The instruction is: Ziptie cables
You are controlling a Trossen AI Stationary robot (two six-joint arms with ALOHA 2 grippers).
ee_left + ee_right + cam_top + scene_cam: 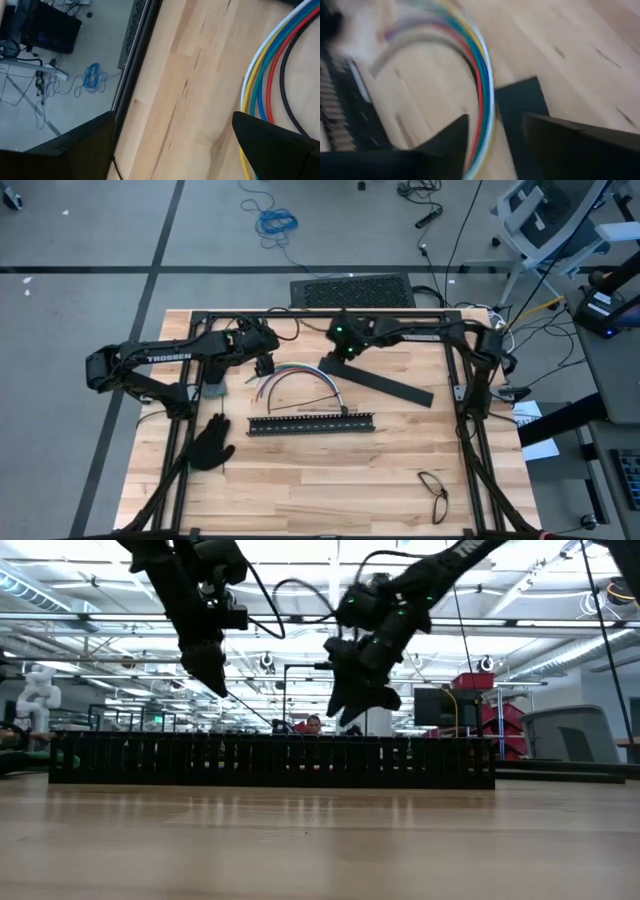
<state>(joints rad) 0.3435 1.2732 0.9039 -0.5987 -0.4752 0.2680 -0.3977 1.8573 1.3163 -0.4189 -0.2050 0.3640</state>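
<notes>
The cables point(300, 375), a bundle of white, yellow, blue, red and dark wires, lie in an arc on the wooden table point(330, 480). They also show in the left wrist view point(260, 75) and the right wrist view point(482, 85). My left gripper point(263, 367) hangs open above the arc's left end, its fingers wide apart point(170, 150). My right gripper point(343, 358) hangs open above the arc's top right, clear of the table point(355, 710). Below its fingers point(492, 135) show the wires and a black bar's end. I cannot make out a ziptie.
A long black slotted bar point(312, 423) lies just near of the cables. A second black bar point(385, 385) lies slanted to their right. A black glove point(212, 442) rests at the near left, and a thin dark loop point(433, 492) at the near right.
</notes>
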